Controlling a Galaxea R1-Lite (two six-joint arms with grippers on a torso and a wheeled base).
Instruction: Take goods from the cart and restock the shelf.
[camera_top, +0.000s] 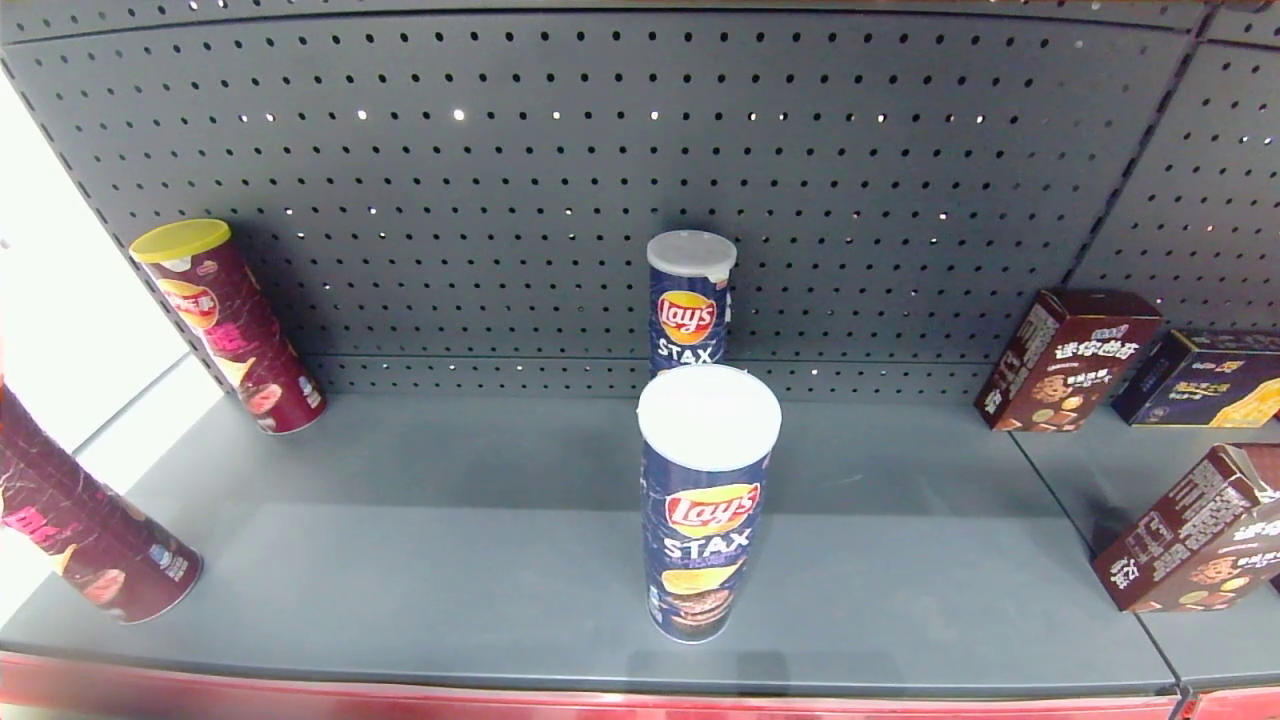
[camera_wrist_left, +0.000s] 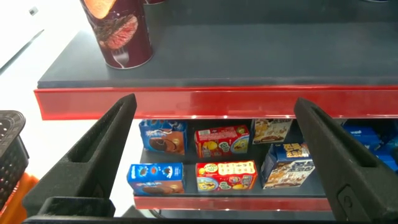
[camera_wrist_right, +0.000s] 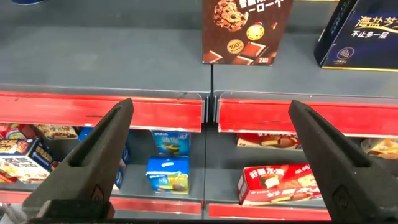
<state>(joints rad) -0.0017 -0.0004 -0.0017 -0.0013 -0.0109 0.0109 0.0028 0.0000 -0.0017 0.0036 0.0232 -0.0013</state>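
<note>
The left gripper and the right gripper were seen with fingers spread apart and nothing between them, out in front of the shelf. The front blue canister was stood upright near the shelf's red edge, directly ahead of the rear blue canister — tall and narrow, it was judged easily toppled off by a rising arm or by new stock pushed in. Both were capped with lids — what was inside could not be told
</note>
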